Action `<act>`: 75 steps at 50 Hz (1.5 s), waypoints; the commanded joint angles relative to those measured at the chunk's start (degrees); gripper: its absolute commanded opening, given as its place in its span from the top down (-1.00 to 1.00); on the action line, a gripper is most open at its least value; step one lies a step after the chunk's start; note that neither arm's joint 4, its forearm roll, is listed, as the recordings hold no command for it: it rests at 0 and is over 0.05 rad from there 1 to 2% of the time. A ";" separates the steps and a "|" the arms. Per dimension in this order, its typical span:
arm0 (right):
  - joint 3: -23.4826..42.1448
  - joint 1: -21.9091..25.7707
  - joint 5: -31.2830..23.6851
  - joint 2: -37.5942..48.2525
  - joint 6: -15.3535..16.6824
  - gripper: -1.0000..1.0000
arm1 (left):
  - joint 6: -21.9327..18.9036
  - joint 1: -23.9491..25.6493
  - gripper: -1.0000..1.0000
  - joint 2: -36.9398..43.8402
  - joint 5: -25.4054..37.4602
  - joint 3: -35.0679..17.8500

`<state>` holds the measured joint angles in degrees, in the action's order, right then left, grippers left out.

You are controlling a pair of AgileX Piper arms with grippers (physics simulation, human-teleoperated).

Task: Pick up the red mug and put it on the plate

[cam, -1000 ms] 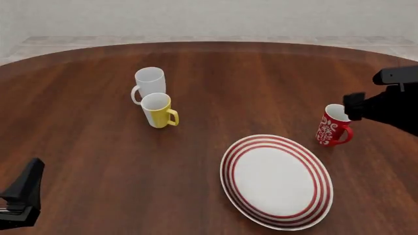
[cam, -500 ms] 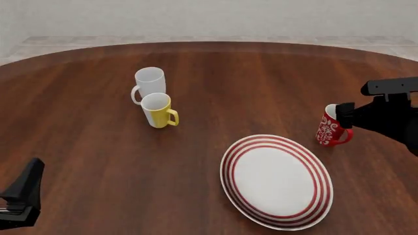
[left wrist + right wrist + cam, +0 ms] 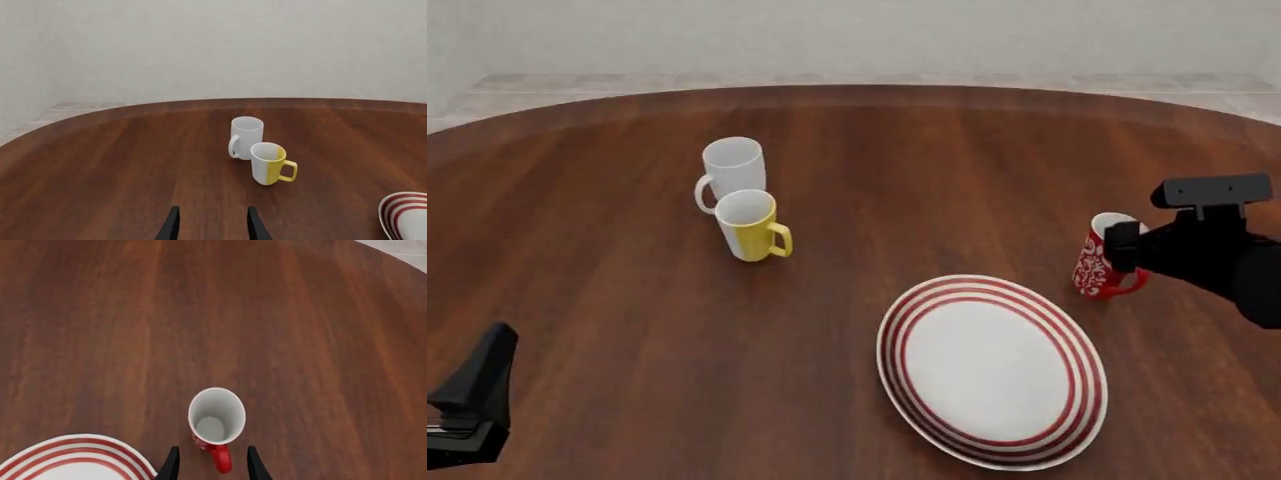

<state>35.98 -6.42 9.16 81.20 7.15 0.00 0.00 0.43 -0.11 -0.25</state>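
As the right arm has dropped lower and moved left over the last second, its gripper (image 3: 209,466) now sits right at the red mug (image 3: 1098,268), where a second ago it hung higher and further right. On the big brown table (image 3: 868,170) nothing else has shifted. The plate (image 3: 992,371) lies in the near right part, bare, with the red mug standing upright just beyond its far right edge, close to it but not on it. From the right wrist camera the 2 fingers (image 3: 169,466) are spread apart, with the mug's red handle (image 3: 221,459) lying in the gap between them and the white inside of the mug just ahead. Nothing is pinched yet, so I judge this as the final lining up before a grasp on the handle side.

The white mug (image 3: 733,170) and the yellow mug (image 3: 749,226) stand together on the far left, well apart from the action. The left gripper (image 3: 211,226) rests at the near left corner, its fingers apart and holding nothing.

The task is early: the mug is not yet lifted.
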 commanded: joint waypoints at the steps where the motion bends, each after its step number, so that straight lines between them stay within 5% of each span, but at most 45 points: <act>1: -0.50 -0.42 1.05 1.13 0.16 -1.00 | 0.00 0.00 -1.00 0.00 0.00 0.00; 75: -0.48 -1.39 5.47 8.53 -0.57 -1.00 | 0.00 0.00 -1.00 0.00 0.00 0.00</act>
<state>35.54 -7.50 13.85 88.52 6.72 0.00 0.00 0.43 -0.11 -0.25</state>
